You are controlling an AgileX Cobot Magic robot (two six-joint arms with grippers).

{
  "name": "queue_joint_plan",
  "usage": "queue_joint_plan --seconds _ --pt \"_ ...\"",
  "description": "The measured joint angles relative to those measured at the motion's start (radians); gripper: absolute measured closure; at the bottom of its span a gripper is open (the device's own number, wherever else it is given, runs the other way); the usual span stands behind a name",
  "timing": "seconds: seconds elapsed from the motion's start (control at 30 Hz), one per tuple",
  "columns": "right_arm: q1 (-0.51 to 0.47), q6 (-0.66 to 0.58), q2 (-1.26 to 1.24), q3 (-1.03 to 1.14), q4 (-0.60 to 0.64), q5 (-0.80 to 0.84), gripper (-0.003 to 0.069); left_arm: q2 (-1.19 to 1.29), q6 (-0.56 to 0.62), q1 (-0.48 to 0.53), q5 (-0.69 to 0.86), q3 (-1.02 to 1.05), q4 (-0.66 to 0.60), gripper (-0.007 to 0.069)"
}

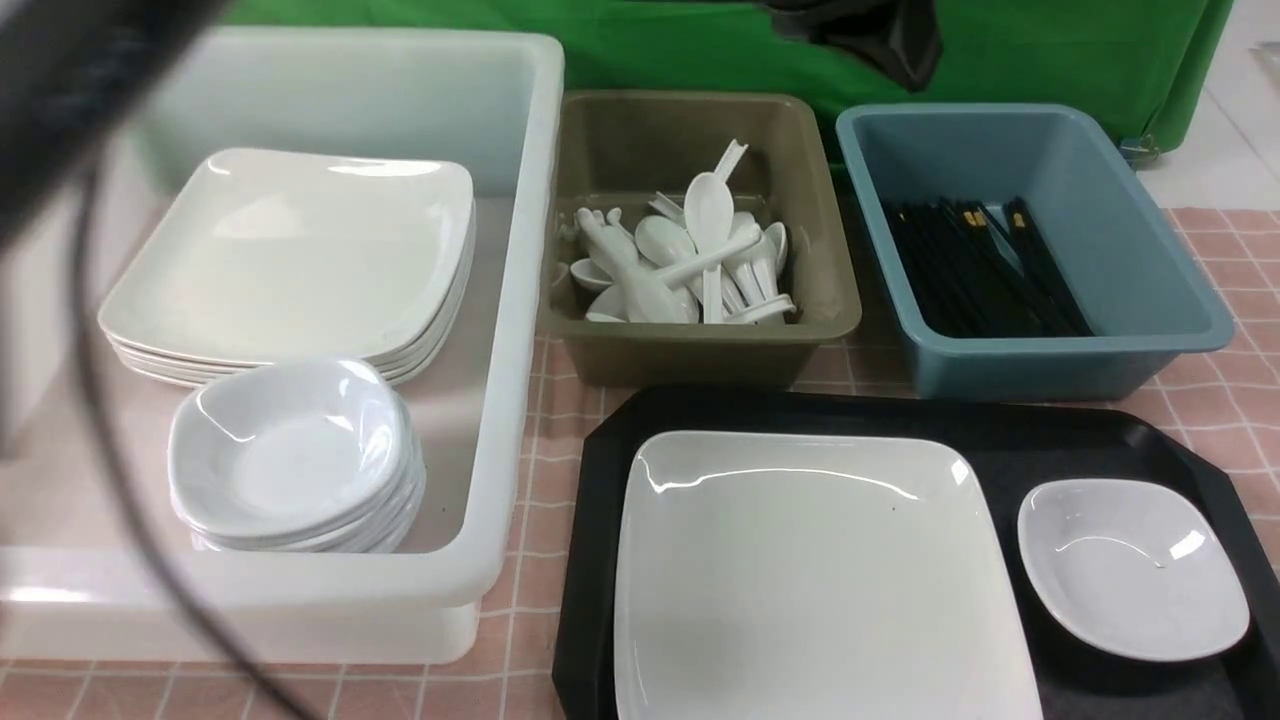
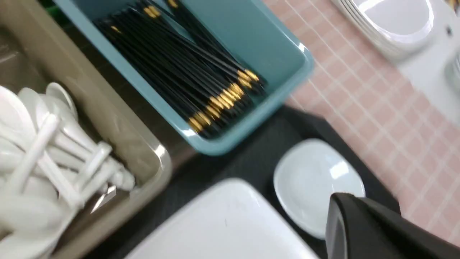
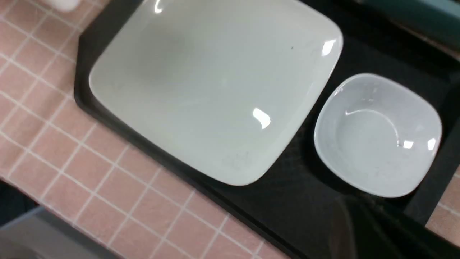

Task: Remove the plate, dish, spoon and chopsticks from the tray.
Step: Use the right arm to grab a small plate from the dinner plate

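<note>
— How far along was it?
— Roughly halfway, I judged: spoons [image 1: 690,260] filled the olive tub [image 1: 830,330] behind the tray [image 1: 600,440], chopsticks [image 1: 980,270] the blue tub [image 1: 1150,270], and none lay on the tray. The plate [image 1: 810,580], on the tray's left part, and the dish [image 1: 1130,565], on its right, were left to clear.
— The tools?
— The left tool [image 2: 341,212] was clenched, empty. The right tool [image 3: 355,226] was nearly shut, empty.
</note>
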Motion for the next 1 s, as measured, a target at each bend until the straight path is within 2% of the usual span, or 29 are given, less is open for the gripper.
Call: queue_joint_plan --seconds 0.07,0.13,0.2,0.27,0.3,0.37,0.57,0.77,1.0 --pt "0.0 -0.037 0.062 0.0 0.0 -0.001 0.048 -0.108 -0.007 -0.048 0.004 0.149 0.066 0.0631" --pt "0.0 -0.079 0.131 0.0 0.0 -0.003 0.0348 -0.194 -0.028 -0.086 0.004 0.287 0.122 0.0629" --pt "0.0 -0.103 0.18 0.0 -0.001 -0.01 0.0245 -0.281 -0.044 -0.11 -0.014 0.435 0.145 0.0628" --pt "0.0 -0.127 0.27 0.012 -0.002 -0.048 0.0129 -0.388 -0.057 -0.135 -0.094 0.621 0.148 0.0628" --pt "0.0 -0.143 0.305 0.022 -0.002 -0.081 0.0099 -0.437 -0.058 -0.142 -0.137 0.703 0.139 0.0628" --pt "0.0 -0.15 0.356 0.042 -0.011 -0.128 0.0076 -0.513 -0.059 -0.148 -0.209 0.828 0.117 0.0628" --pt "0.0 -0.108 0.584 0.073 -0.112 -0.208 0.0075 -0.723 -0.061 -0.15 -0.399 1.162 0.054 0.0627" --pt "0.0 -0.083 0.722 0.077 -0.129 -0.22 0.0075 -0.8 -0.061 -0.15 -0.466 1.27 0.049 0.0627" --pt "0.0 -0.026 0.806 0.079 -0.195 -0.302 0.0076 -0.803 -0.061 -0.15 -0.498 1.278 0.049 0.0627"
